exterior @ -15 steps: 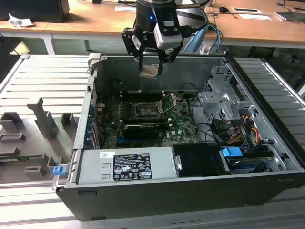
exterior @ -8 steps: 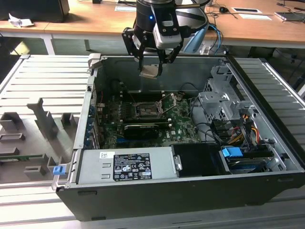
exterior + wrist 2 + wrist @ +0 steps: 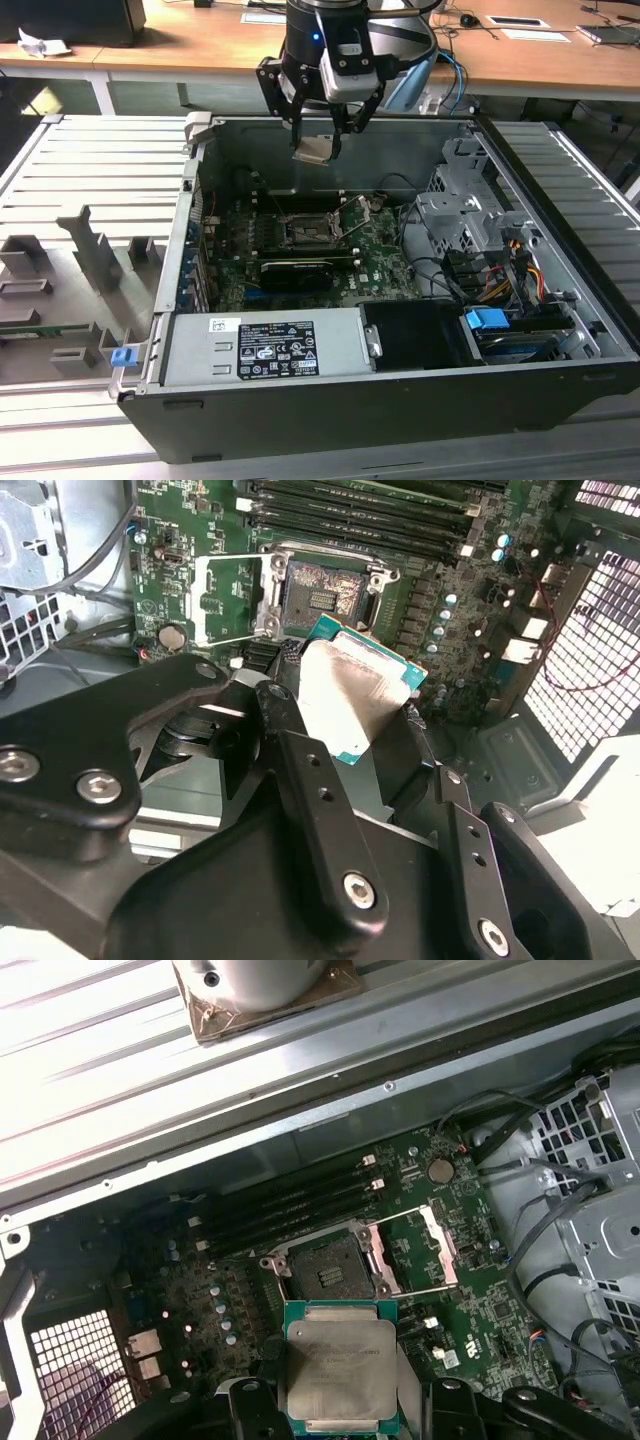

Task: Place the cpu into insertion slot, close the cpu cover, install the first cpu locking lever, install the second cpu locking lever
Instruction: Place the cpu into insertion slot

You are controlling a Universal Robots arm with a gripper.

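My gripper (image 3: 318, 146) hangs above the open computer case, shut on the cpu (image 3: 313, 151), a small silver-faced chip with a green rim. Both wrist views show the cpu (image 3: 350, 685) (image 3: 340, 1365) pinched between the black fingers (image 3: 300, 755). It is held in the air, a little off to one side of the insertion slot (image 3: 305, 232) (image 3: 325, 588) (image 3: 328, 1267). The slot is bare, with its dark centre exposed. The cpu cover (image 3: 353, 217) (image 3: 228, 600) (image 3: 415, 1250) is swung open beside the slot, with a thin lever wire along it.
A long black card (image 3: 295, 270) lies on the green board just in front of the slot. The silver power supply (image 3: 265, 345) fills the case's front, and a drive cage (image 3: 470, 215) with cables is at the exterior view's right. A grey moulded tray (image 3: 80, 270) sits outside the case.
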